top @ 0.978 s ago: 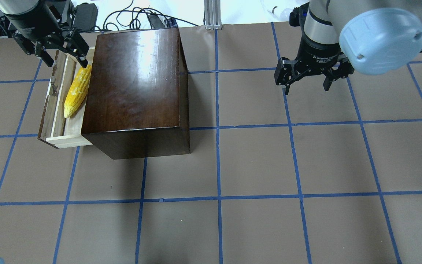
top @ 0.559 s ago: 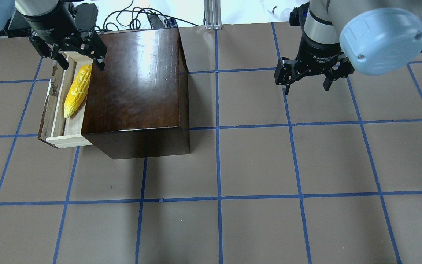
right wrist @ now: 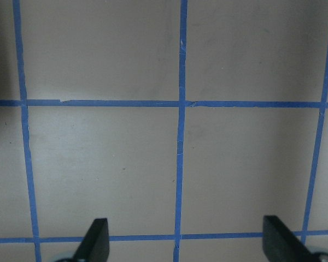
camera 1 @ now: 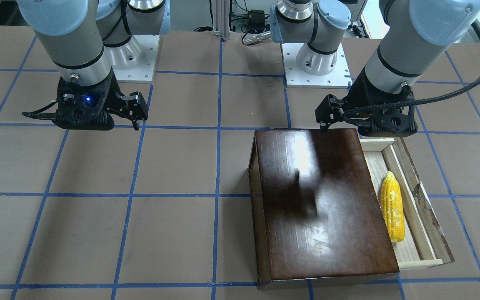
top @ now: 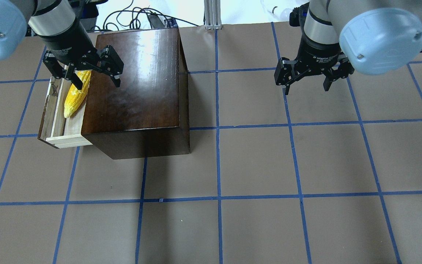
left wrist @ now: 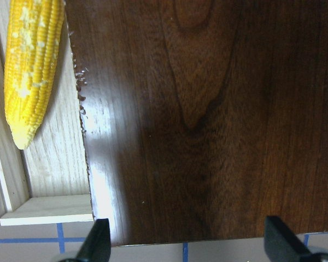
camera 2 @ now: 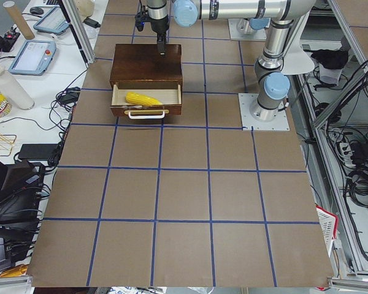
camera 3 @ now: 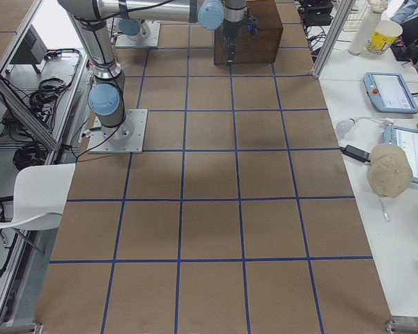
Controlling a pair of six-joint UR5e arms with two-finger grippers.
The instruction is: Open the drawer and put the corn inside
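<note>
The table (top: 255, 165) was a broad flat top covered in dull brown sheeting, ruled into large squares by lines of blue tape (top: 218, 165). A glossy dark-brown wooden box (top: 137, 84) stood directly on it, on the robot's left side and away from the robot, sitting across several tape lines. Its drawer (top: 72, 128) was pulled out toward the table's left end; whether its underside touched the top could not be told. Nearer the robot, the right arm's white base plate (camera 1: 146, 68) and the left arm's white base plate (camera 1: 294, 77) lay flat on the surface, well apart
</note>
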